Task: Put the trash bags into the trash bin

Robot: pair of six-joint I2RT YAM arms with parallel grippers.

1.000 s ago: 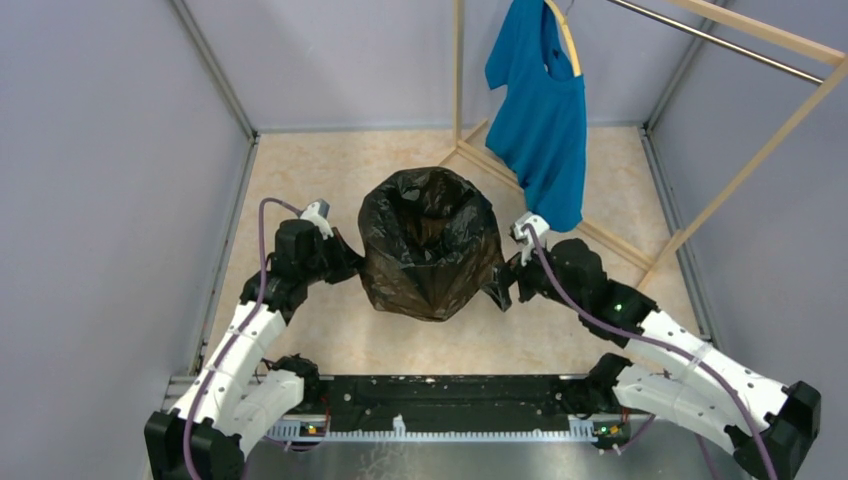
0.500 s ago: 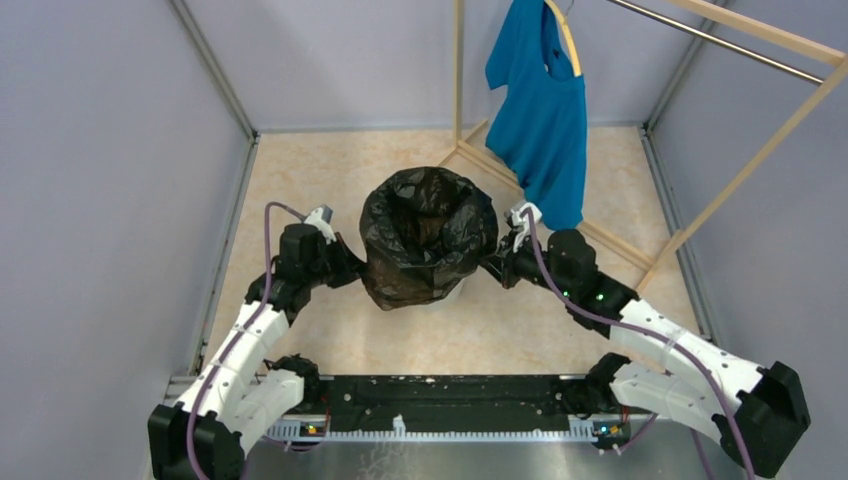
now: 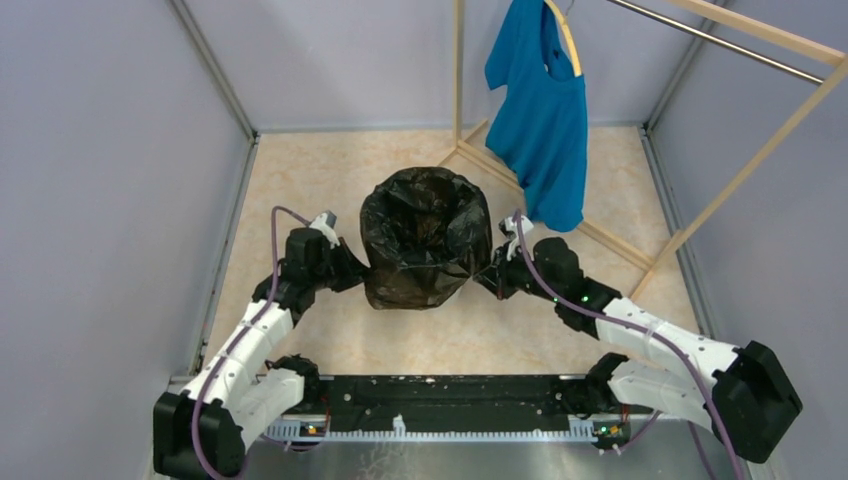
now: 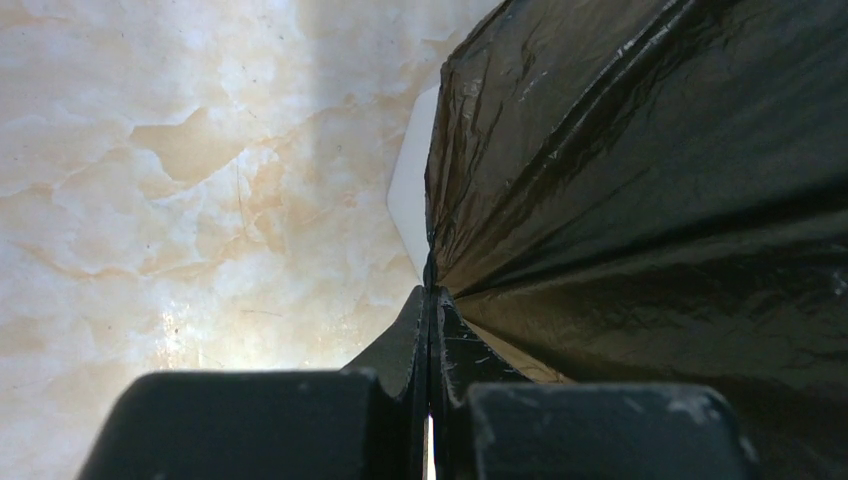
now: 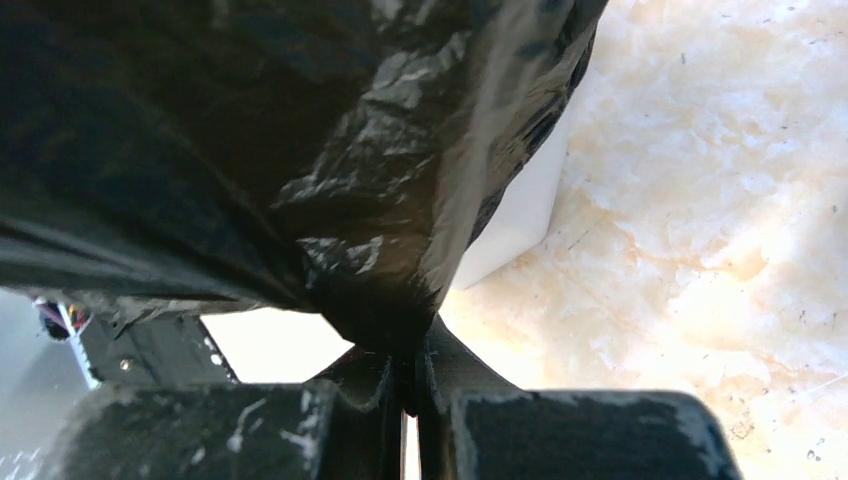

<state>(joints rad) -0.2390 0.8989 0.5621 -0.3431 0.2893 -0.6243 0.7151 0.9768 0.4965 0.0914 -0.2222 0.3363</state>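
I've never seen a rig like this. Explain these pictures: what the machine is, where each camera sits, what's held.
The machine is two robot arms bolted at the near edge of a marbled table. The top picture looks down from above and behind them. The other two come from a camera on each wrist, looking along its own fingers. On the table stands a white bin, almost hidden by a black plastic bag draped over it, mouth open upward. The left gripper is shut on the bag's left edge, the right gripper on its right edge. Behind, a blue T-shirt hangs on a wooden rack.
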